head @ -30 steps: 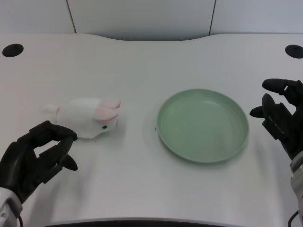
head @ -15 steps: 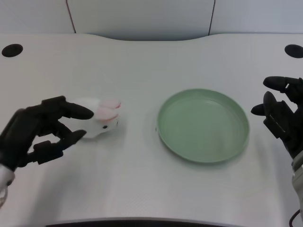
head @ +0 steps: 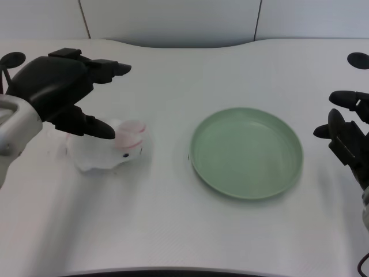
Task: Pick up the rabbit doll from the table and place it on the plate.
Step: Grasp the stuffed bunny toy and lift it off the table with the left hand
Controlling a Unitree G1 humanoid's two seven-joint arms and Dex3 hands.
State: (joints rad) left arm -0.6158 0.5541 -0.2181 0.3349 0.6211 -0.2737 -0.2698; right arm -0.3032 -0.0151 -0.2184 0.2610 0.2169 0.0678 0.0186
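White plush rabbit doll (head: 109,151) (pink ears) lying flat; left robot hand (head: 64,89) above, fingers spread, empty.

1. A lab or test bench, by the looks of it: a plain smooth white table (head: 190,231) with a curved cut-out back edge
2. A round black cable hole (head: 358,60) sits near each far corner
3. Pale grey wall panels (head: 173,20) with thin seams stand behind
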